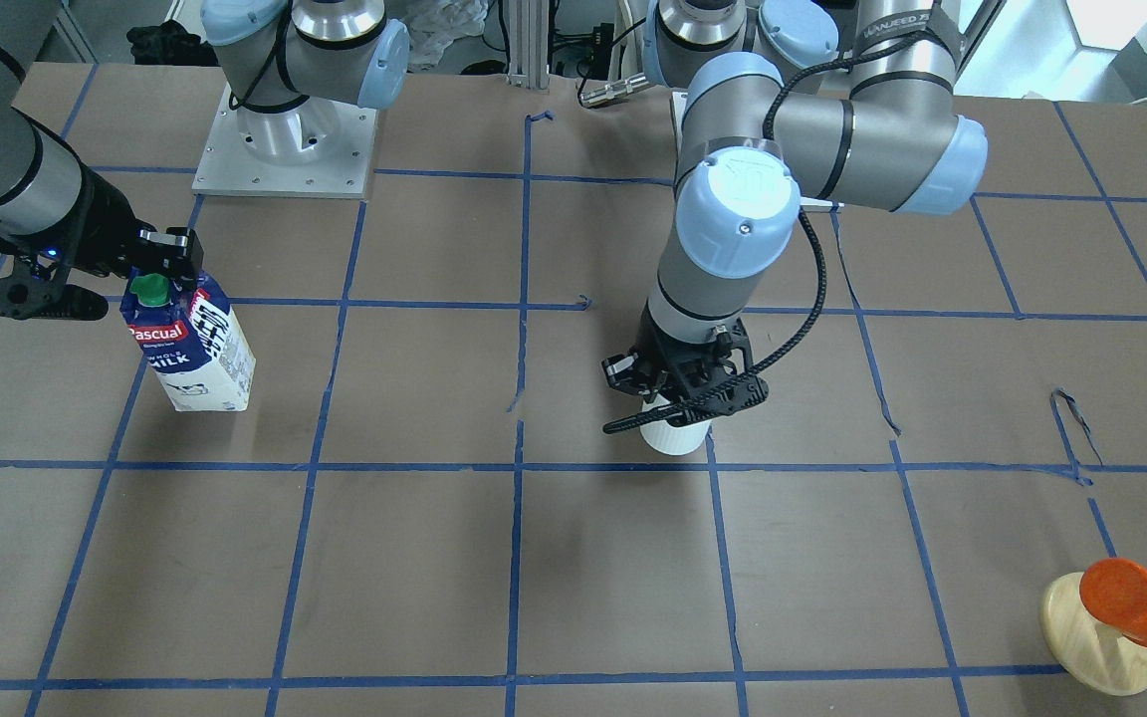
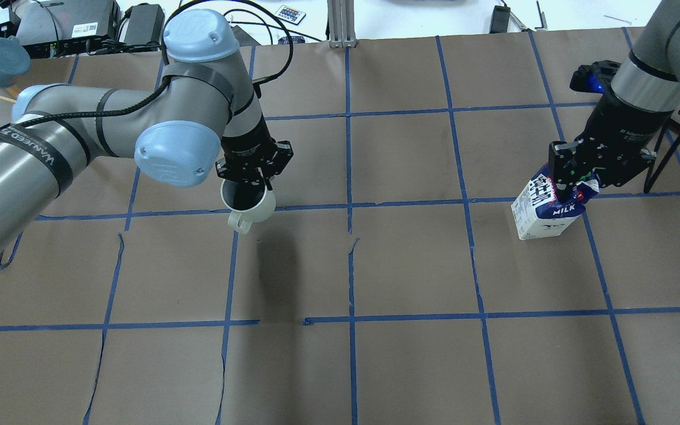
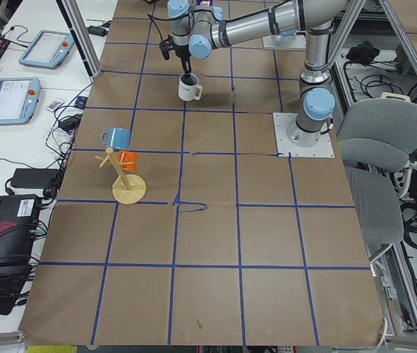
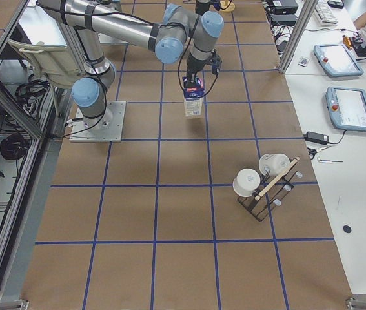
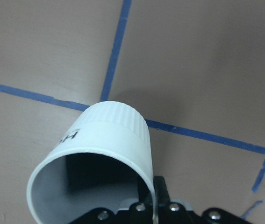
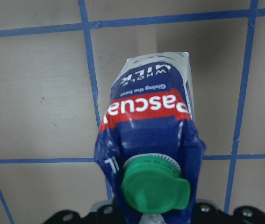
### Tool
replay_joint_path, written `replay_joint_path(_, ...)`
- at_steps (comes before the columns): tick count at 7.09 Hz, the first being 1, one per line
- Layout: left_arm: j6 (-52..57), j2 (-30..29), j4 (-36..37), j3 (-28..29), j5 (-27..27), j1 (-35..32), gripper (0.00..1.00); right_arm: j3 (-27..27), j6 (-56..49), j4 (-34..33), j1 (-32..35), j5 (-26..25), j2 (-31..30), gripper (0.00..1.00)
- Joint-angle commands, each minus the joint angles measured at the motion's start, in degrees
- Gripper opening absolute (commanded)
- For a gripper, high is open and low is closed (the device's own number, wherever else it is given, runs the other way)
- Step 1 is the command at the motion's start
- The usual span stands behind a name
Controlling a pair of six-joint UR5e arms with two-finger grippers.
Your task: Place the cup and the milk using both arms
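The white cup [image 2: 249,205] hangs from my left gripper [image 2: 251,180], which is shut on its rim with one finger inside; the handle points toward the robot. It sits at a blue tape crossing, lifted clear of the table; it also shows in the front view [image 1: 675,435] and the left wrist view [image 5: 99,149]. The milk [image 2: 546,211], a blue and white carton with a green cap [image 6: 154,183], is tilted, its base off the table. My right gripper [image 2: 576,172] is shut on its top, also seen in the front view [image 1: 163,267].
A wooden mug stand [image 1: 1101,637] with an orange cup [image 1: 1131,597] is near the table's far edge on my left side, a blue cup [image 3: 116,137] on it too. A rack with white cups [image 4: 260,187] stands on my right side. Blue tape lines grid the brown table.
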Motion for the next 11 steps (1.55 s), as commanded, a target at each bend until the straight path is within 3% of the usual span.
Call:
replay_joint_path(1,-16.87,-0.74,2.95,0.12,-3.67,-8.52,0.0,-3.55,3.27,-0.04,4.27,-0.02,2.82,0.2)
replay_joint_path(3,-19.3,-1.61,2.18,-0.32,-7.03,-11.71,0.0,-3.91,7.5,-0.39,6.22,0.07,3.27,0.2)
replay_joint_path(8,-19.21,-8.02,7.62,-0.41,-7.22,-13.31,0.0,-3.82,6.89,-0.22,6.31,0.07,3.63,0.19)
replay_joint_path(9,-19.39,-8.64,7.71,-0.41,-7.21,-13.31,0.22,-3.82,6.89,-0.22,6.4,0.07,3.63,0.19)
replay_joint_path(10,-19.3,-8.3,7.71,-0.15,-7.21,-13.39,0.99,-3.82,6.8,-0.39,7.1,0.07,3.71,0.2)
replay_joint_path(11,-18.69,-7.68,7.71,0.38,-7.21,-13.13,1.0,-3.82,7.15,-0.57,7.71,0.16,3.8,0.19)
